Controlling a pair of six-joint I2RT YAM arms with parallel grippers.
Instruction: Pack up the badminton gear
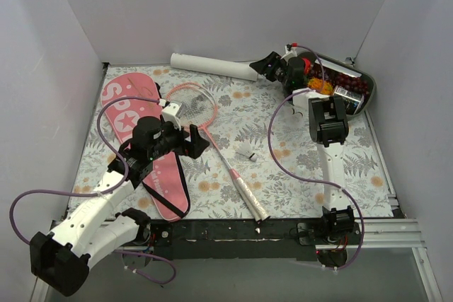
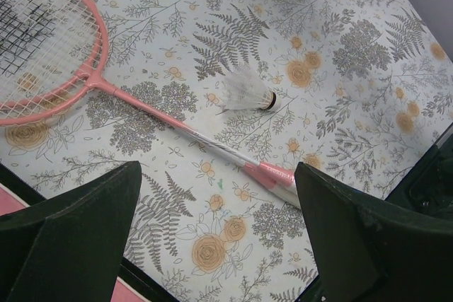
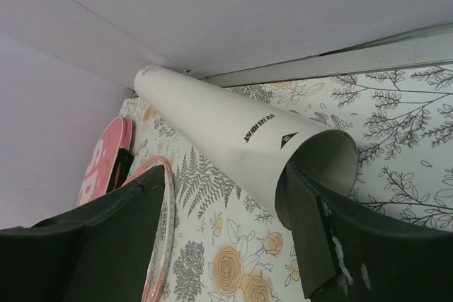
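Observation:
The pink-framed racket [image 1: 192, 102] lies in the middle of the mat, its white handle [image 1: 249, 197] pointing to the near edge. The shuttlecock [image 1: 245, 152] lies on its side right of the shaft. My left gripper [image 1: 190, 141] is open and empty above the shaft; its view shows the racket head [image 2: 44, 40], the shuttlecock [image 2: 248, 91] and the shaft [image 2: 272, 177] running toward the right finger. The pink bag [image 1: 140, 132] lies at the left, partly under the left arm. The long white tube [image 1: 212, 66] lies along the back wall. My right gripper [image 3: 223, 182] is open, its right finger inside the tube's open mouth [image 3: 322, 160].
A grey tray [image 1: 369, 84] of colourful fruit stands at the back right corner, just behind the right arm. White walls close in the left, back and right sides. A black rail [image 1: 233, 230] runs along the near edge.

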